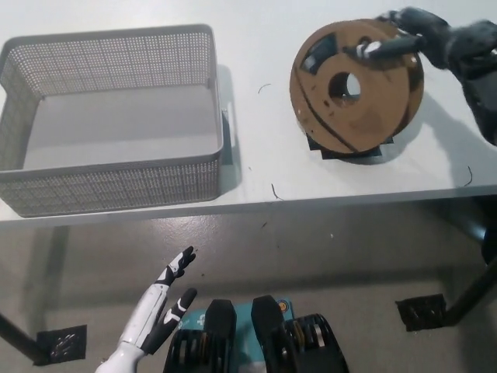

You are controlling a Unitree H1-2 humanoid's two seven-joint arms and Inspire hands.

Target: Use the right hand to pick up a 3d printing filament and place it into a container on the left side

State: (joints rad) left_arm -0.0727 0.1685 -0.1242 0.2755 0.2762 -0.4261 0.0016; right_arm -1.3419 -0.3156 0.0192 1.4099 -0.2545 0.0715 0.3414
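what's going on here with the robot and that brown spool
The robot's black right hand is gripping the top edge of a brown filament spool, with one finger lying across its face. The spool stands tipped up on the right side of the white table, over a dark patch. The grey mesh basket at the left holds nothing so far. The white left hand hangs open below the table edge, idle.
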